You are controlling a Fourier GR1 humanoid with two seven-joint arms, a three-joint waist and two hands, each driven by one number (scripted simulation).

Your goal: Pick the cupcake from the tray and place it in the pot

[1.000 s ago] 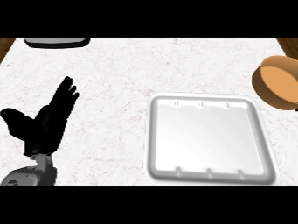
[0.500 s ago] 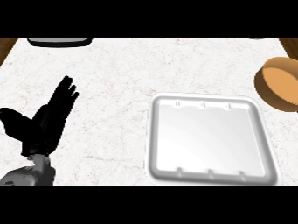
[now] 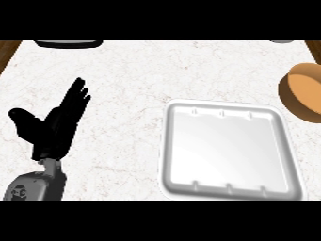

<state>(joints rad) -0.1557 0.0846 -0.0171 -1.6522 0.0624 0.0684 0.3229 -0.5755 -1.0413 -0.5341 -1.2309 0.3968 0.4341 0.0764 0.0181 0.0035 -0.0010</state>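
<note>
- Counter (image 3: 156,75): white marbled top fills most of the head view; dark wood shows along the edges at 9 o'clock and 3 o'clock.
- Tray (image 3: 228,190): white, rectangular with rounded corners, lying flat at about 4 to 5 o'clock from the view's centre. Its inner surface shows bare; small notches mark the far and near rims.
- Cupcake: not visible on the tray or anywhere else in the view; its location cannot be told.
- Pot (image 3: 310,92): round, orange-brown inside, at 2 to 3 o'clock, partly cut off by the view's right edge. It sits just beyond the tray's far right corner, apart from it. A dark part, possibly a handle, shows at its lower right.
- Left hand (image 3: 52,127): black, at 8 to 9 o'clock, on a grey forearm (image 3: 34,186) entering from the lower edge. Fingers straight and together, pointing toward 12 to 1 o'clock; thumb spread toward 10 o'clock. It holds nothing and is well apart from the tray.
- Right hand: does not show in the view.
- Dark object (image 3: 67,44): at 11 o'clock on the counter's far edge, cut off; it cannot be identified.
</note>
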